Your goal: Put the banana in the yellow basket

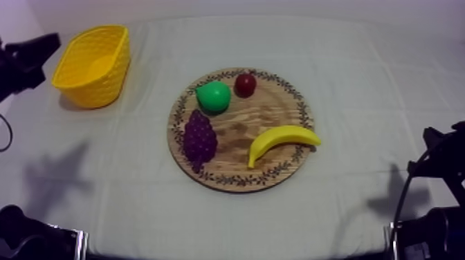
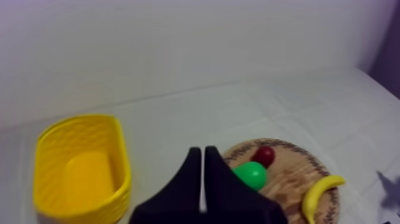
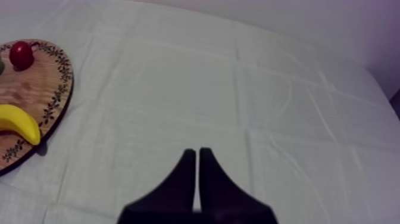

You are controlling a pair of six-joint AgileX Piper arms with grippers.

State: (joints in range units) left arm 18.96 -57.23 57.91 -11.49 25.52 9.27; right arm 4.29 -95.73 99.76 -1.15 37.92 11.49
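Observation:
The yellow banana [image 1: 282, 142] lies on the right part of the round wooden board [image 1: 277, 104], which sits mid-table. The board also carries a green pear [image 1: 213, 96], a small red fruit [image 1: 245, 84] and purple grapes [image 1: 199, 138]. At the far left stands the yellow basket [image 1: 90, 66], with nothing in it. My left gripper [image 2: 202, 152] is shut on nothing, its fingers a narrow wedge, hanging well short of the basket [image 2: 80, 167] and the banana [image 2: 320, 196]. My right gripper [image 3: 196, 154] is also shut on nothing, over bare cloth to the right of the board [image 3: 36, 101] and banana [image 3: 18, 122].
Black arm parts show at the upper left edge [image 1: 24, 62], lower left corner [image 1: 31, 238] and right edge [image 1: 436, 173] of the top view. Bare cloth surrounds the board, with wide room on the right.

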